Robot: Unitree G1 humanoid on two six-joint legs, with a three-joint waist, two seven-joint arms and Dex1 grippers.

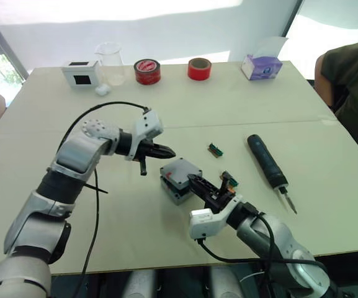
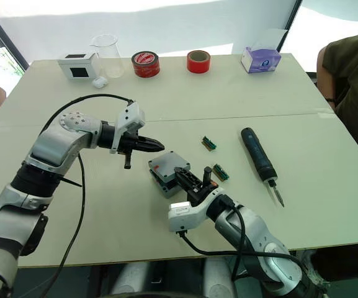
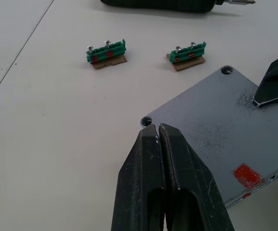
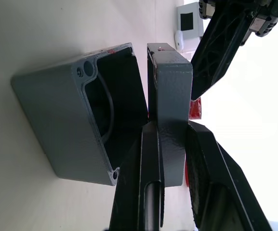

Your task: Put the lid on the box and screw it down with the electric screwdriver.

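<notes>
A: Lid (image 4: 170, 91)? 
B: Grey plastic, thin, flat and square, a screw hole at each corner, red patch near one edge. It sat pinched by its near edge between the two black fingers of the right gripper (image 1: 205, 188), held just above the box (image 4: 76, 120) and tilted, not seated on it.

A: Box?
B: Grey too, deep, square, hollow, a round screw boss at the corner, matte speckled finish. It stood on the table (image 1: 166, 248) near the middle, directly under the lid, mouth uncovered in the right wrist view.

A: Left gripper (image 1: 166, 151)?
B: Fingers pressed together, nothing between them. Tip hovered at the lid's far left corner, just beside a screw hole; touching or not, could not tell.

A: Electric screwdriver (image 1: 267, 162)?
B: Thick black cylinder with a thin metal bit, lying flat on the table to the right of the box, well apart from both grippers, bit pointing toward the near edge.

A: Anything else?
B: Two small green terminal blocks (image 3: 107, 52) with screws on top lay between box and screwdriver. Along the far edge: a white box with a black screen (image 1: 81, 73), a clear beaker (image 1: 110, 62), two red tape rolls (image 1: 147, 71) and a purple tissue box (image 1: 261, 66). A person (image 1: 352, 93) in a dark green shirt sat at the far right.
</notes>
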